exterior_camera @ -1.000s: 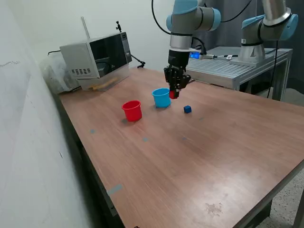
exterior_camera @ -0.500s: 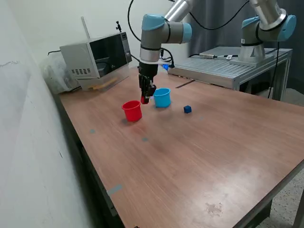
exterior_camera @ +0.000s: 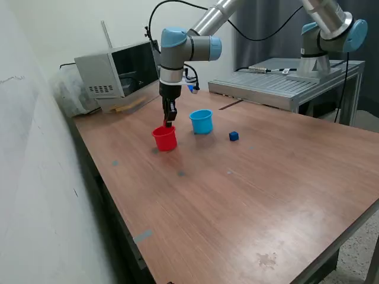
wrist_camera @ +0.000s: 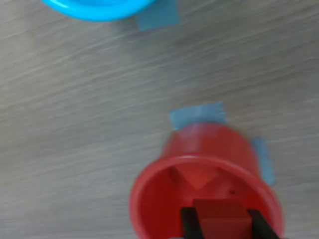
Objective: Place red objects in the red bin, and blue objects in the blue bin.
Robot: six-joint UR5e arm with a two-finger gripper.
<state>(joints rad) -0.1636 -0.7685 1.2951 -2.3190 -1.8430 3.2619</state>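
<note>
My gripper (exterior_camera: 169, 122) hangs just above the red bin (exterior_camera: 165, 138), shut on a small red cube (wrist_camera: 218, 216). In the wrist view the red cube sits between the two dark fingers (wrist_camera: 189, 224), right over the mouth of the red bin (wrist_camera: 164, 194), and another red shape shows on the bin's floor. The light blue bin (exterior_camera: 201, 121) stands to the exterior view's right of the red one; its rim (wrist_camera: 94, 7) shows in the wrist view. One dark blue cube (exterior_camera: 234, 136) lies on the table further to the exterior view's right.
A microwave (exterior_camera: 121, 71) stands at the back of the wooden table (exterior_camera: 249, 195), behind the bins. A second robot arm (exterior_camera: 328, 35) on a metal stand (exterior_camera: 284, 86) is at the exterior view's far right. Blue tape marks (wrist_camera: 197, 114) lie under the red bin.
The arm has swung towards the exterior view's left with the red cube, from beside the blue bin to over the red bin.
</note>
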